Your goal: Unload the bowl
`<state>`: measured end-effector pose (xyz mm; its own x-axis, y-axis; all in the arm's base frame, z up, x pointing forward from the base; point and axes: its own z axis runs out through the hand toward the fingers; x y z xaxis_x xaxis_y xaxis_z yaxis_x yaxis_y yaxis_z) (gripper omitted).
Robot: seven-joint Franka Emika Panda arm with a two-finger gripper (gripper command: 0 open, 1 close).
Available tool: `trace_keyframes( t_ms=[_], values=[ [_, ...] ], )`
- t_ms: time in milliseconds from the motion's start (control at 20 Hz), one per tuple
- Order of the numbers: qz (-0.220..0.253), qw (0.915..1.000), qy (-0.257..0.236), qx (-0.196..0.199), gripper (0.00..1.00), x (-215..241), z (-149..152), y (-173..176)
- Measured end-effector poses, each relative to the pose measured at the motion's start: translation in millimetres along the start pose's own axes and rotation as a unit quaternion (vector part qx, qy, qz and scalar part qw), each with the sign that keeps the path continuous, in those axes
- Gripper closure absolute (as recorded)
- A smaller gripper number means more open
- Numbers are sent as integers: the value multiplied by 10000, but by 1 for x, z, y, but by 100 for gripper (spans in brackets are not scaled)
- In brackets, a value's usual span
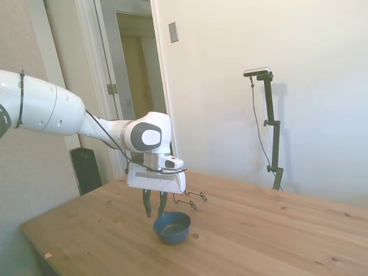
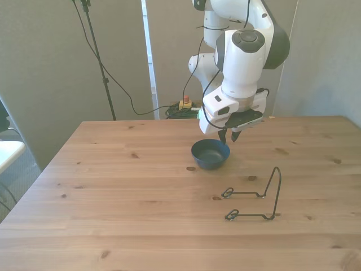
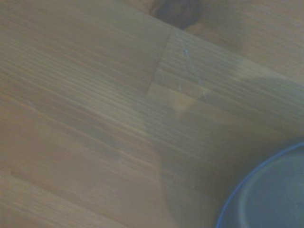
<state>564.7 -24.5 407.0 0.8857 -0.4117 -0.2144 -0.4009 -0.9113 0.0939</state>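
Note:
The small dark-blue bowl (image 1: 172, 226) (image 2: 210, 154) stands upright on the wooden table (image 1: 264, 230) (image 2: 113, 186), and nothing shows inside it. My gripper (image 1: 155, 208) (image 2: 229, 137) hangs just beside the bowl's rim, on its far side toward the front view's right. It is open and points down, with nothing between its fingers. In the wrist view only a blurred arc of the bowl's blue rim (image 3: 256, 190) shows over the wood grain.
A thin black wire rack (image 2: 254, 197) (image 1: 192, 198) stands on the table near the bowl, toward the front view's right and closer to that camera. A dark knot (image 2: 190, 168) marks the wood beside the bowl.

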Motion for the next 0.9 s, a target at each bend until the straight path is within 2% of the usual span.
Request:
trace_keyframes(
  t_ms=[300, 500, 700, 900],
  values=[
    [-57, 9971, 633, 427, 0, 1, -30, -11],
    [-309, 9926, 923, 724, 0, -11, -42, -28],
    [-472, 9850, 1254, 1088, 0, -36, -48, -48],
    [-726, 9794, 1347, 1314, 0, -65, -41, -59]
  ],
)
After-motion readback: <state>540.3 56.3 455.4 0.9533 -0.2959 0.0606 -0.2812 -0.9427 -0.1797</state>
